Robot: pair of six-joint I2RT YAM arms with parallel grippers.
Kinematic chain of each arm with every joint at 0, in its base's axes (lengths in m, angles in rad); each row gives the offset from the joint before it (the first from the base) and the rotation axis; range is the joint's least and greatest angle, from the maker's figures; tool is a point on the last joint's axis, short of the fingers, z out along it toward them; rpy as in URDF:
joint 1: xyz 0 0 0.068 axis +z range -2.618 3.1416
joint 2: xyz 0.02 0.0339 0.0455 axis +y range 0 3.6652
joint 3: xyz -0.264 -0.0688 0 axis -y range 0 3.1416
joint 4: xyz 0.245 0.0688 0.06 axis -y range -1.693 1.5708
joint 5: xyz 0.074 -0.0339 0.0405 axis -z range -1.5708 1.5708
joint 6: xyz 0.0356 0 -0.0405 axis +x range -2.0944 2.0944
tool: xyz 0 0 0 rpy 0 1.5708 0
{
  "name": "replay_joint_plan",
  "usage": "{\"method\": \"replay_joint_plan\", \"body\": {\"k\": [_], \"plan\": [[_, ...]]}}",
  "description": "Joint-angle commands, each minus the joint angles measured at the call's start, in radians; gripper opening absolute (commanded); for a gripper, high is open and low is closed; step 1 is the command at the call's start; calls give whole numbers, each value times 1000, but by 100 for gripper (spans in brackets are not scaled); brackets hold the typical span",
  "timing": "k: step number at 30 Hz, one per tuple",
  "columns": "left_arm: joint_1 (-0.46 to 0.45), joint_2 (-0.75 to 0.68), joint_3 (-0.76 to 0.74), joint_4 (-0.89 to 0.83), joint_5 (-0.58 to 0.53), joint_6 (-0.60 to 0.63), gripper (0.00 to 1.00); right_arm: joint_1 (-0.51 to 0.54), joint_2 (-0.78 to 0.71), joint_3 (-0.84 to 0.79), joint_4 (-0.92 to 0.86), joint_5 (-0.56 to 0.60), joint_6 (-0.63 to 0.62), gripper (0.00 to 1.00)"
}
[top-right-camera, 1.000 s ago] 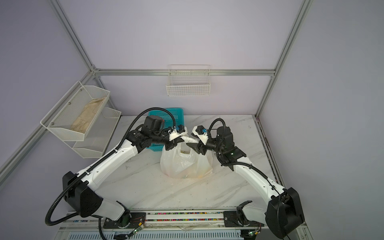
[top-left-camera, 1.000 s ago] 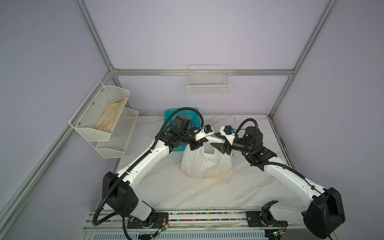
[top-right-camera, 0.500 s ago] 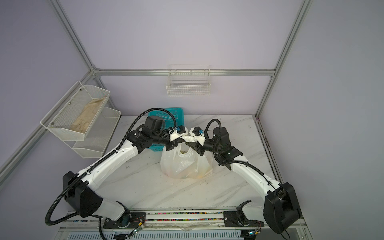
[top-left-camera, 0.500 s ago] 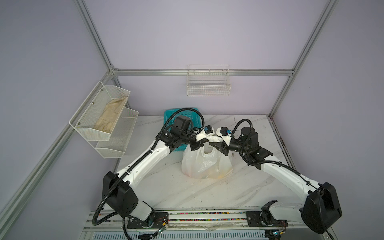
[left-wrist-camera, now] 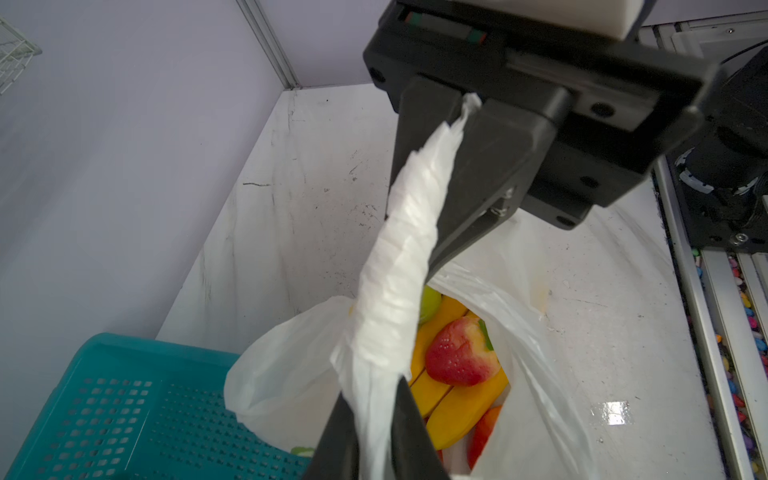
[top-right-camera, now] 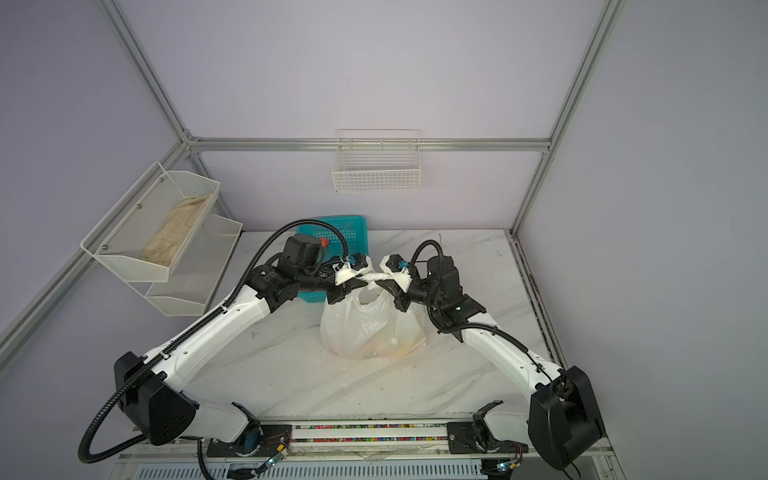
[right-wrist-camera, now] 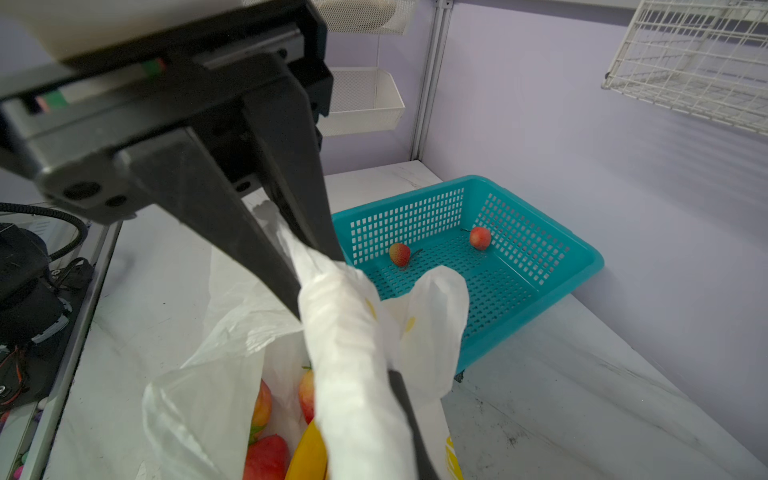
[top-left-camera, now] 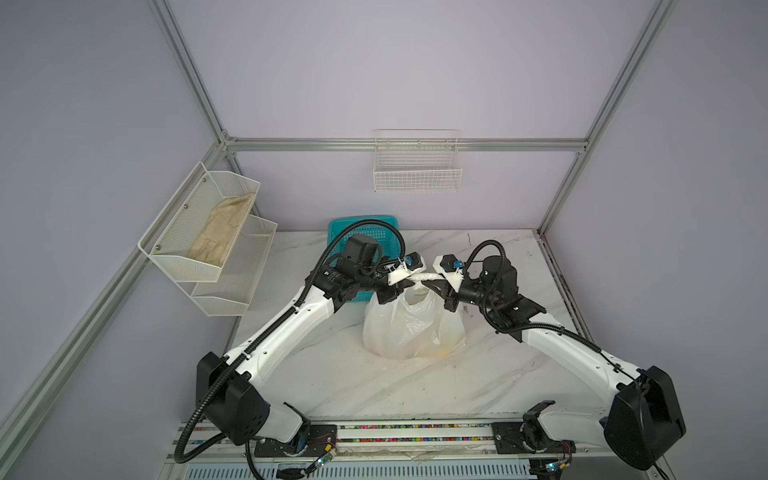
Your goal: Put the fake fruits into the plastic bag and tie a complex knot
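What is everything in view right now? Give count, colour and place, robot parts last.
translucent white plastic bag: one, standing mid-table.
twisted handle: one, white, stretched between both grippers.
fake fruits in the bag: yellow banana bunch, red strawberry, others partly hidden.
teal perforated plastic basket: one, at the table's back.
small red fruits: two, inside the teal basket.
white wire basket: one, back wall.
white mesh two-tier shelf: one, left wall; beige cloth in upper tier.
white marble table: one.
left gripper: black, slightly open around the twisted handle.
right gripper: black, shut on the twisted handle.
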Motion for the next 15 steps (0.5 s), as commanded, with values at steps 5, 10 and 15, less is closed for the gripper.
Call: {"method": "replay_joint_plan", "body": {"k": [5,10,15], "plan": [[-5,-52,-38,12,-31,-34,15,6,-55,-44,93,-1,34,0],[-5,-24,11,-8,-6,-55,6,7,-68,-47,87,25,28,1],[-5,-45,41,11,59,-167,0,14,-87,-54,74,154,-7,4]]}}
